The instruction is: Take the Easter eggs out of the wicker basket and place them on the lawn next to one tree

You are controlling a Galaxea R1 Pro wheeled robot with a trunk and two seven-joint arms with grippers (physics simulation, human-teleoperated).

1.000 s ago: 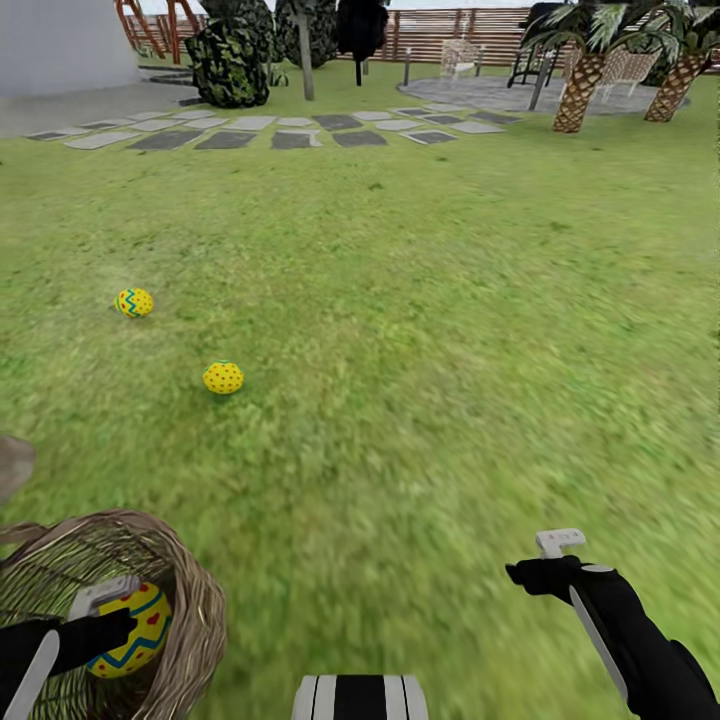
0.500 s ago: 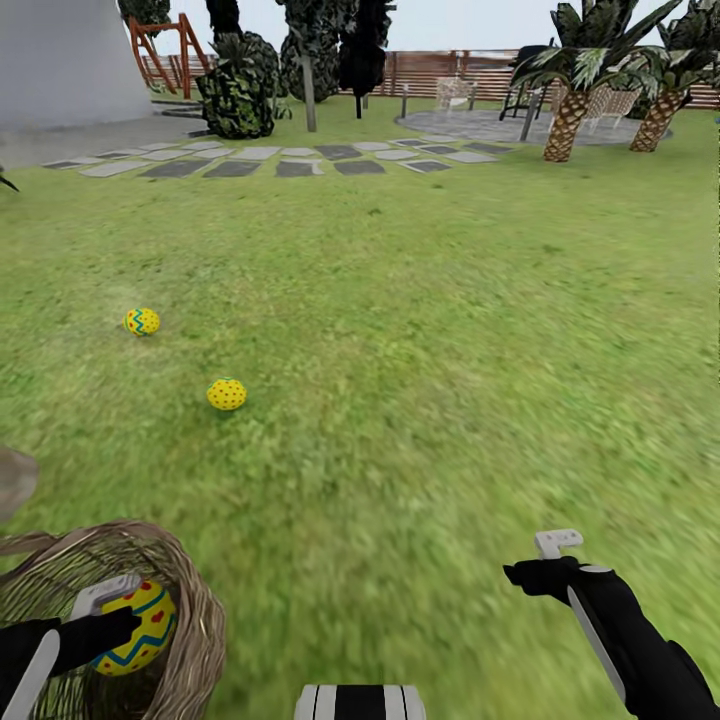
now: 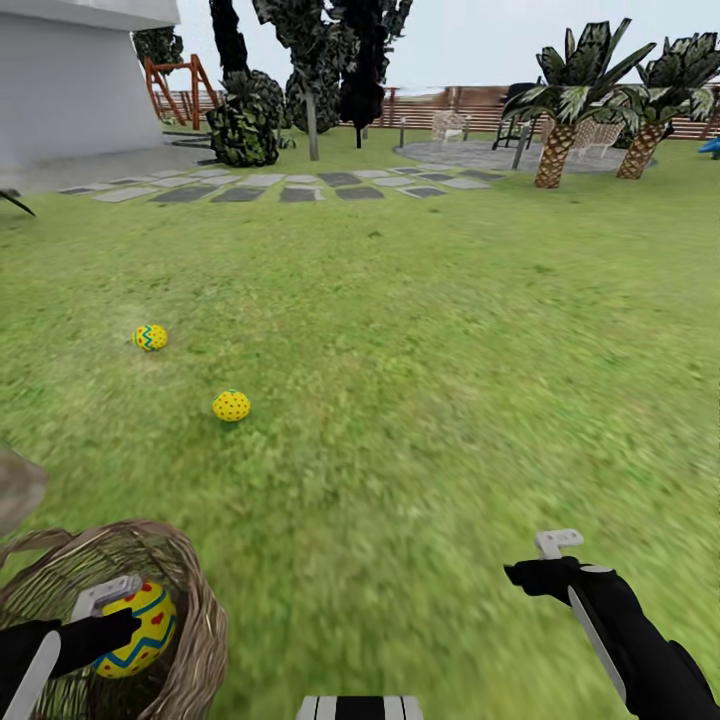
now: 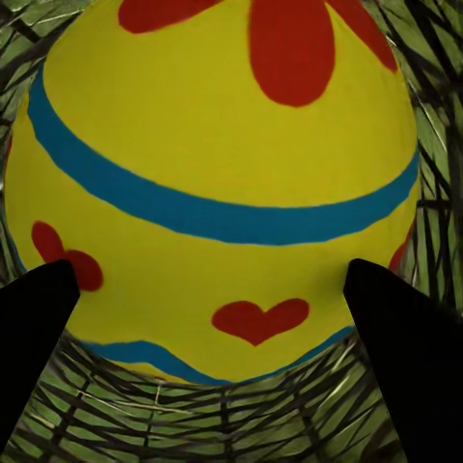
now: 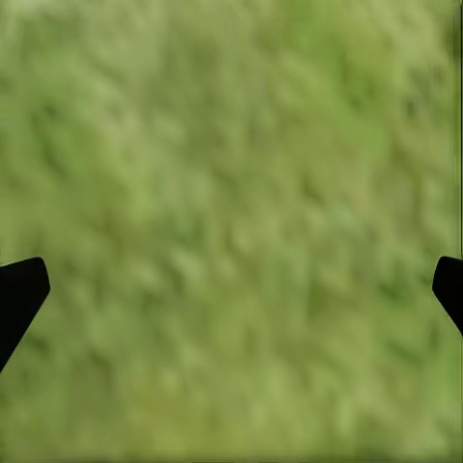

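Left fingers (image 4: 43, 318): pinching the egg (image 3: 135, 628) inside the basket (image 3: 195, 620).
Right fingers (image 5: 19, 294): spread, empty above the lawn (image 3: 450, 380).
Farther: two eggs (image 3: 231, 405) on grass.
Risk: egg may slip, catching the rim.

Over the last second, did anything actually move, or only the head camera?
The body moved too, carrying the arms, held egg and basket along as the view tilted up, showing more sky and trees. The left gripper stays around the yellow heart-painted egg inside the brown wicker basket; two yellow eggs lie unmoved on the green lawn; the right gripper stays open.
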